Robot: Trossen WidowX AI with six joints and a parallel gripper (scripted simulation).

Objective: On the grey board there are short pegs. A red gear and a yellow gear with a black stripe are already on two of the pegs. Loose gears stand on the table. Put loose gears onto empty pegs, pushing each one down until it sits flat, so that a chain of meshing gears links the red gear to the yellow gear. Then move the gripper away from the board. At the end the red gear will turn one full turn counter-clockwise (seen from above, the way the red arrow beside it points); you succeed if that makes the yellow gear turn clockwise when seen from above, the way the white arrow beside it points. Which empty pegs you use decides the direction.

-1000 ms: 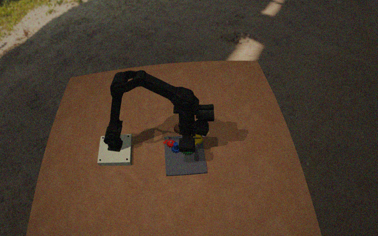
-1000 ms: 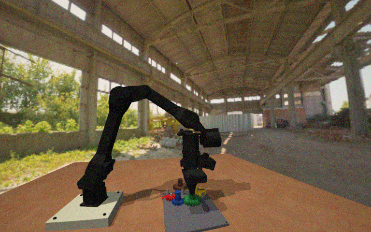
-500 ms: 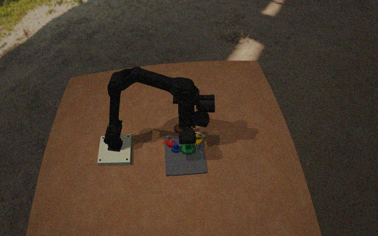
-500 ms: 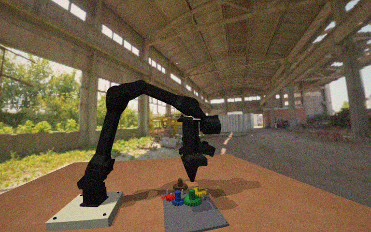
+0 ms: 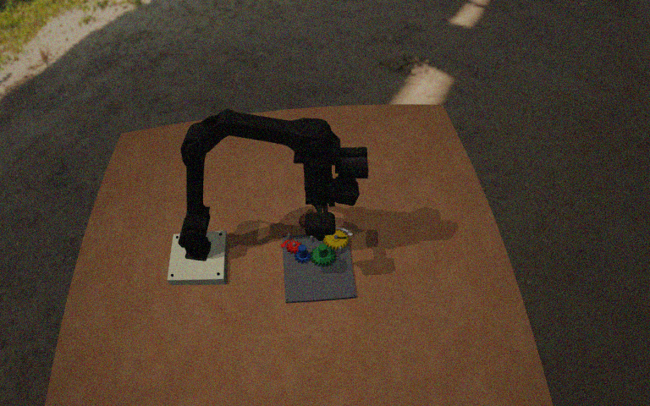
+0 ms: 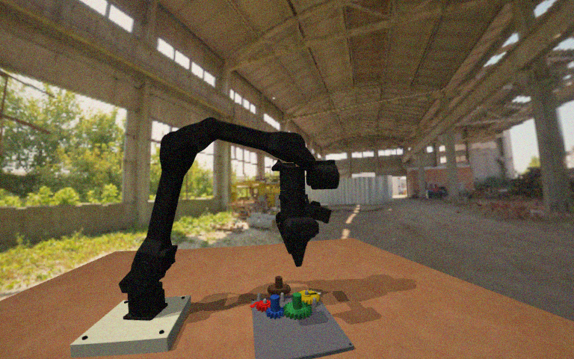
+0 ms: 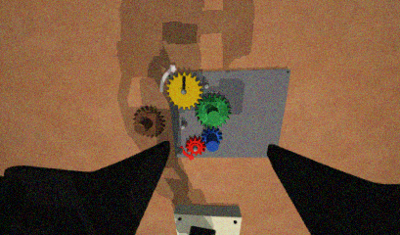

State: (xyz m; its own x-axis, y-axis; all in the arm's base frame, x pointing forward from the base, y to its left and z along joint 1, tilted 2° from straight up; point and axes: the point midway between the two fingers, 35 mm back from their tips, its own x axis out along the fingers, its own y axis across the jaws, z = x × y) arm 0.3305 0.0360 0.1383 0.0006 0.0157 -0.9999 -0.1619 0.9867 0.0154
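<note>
Gears, green [image 5: 322,255] [image 6: 297,307] [image 7: 212,112] and blue [image 5: 302,255] [image 6: 275,307] [image 7: 212,139], lie below the tool [image 5: 322,236] [image 6: 298,265] [image 7: 217,147], its fingers wide apart.

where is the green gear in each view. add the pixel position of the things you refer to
top: right of the blue gear [image 5: 302,255] [image 6: 275,310] [image 7: 212,135], on the grey board [image 5: 318,284] [image 6: 299,338] [image 7: 260,127]; green gear [image 5: 322,255] [image 6: 297,307] [image 7: 213,111]
exterior: lower middle, right of the blue gear
wrist: centre, above the blue gear
shared landmark: yellow gear [image 5: 336,239] [image 6: 309,297] [image 7: 181,99]

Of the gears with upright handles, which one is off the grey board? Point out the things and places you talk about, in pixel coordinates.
The brown gear [image 6: 278,289] [image 7: 157,128]: it sits on the table beside the board, whereas the blue [image 6: 275,311] [image 7: 212,137] and green [image 6: 297,310] [image 7: 213,110] ones are on the board.
</note>
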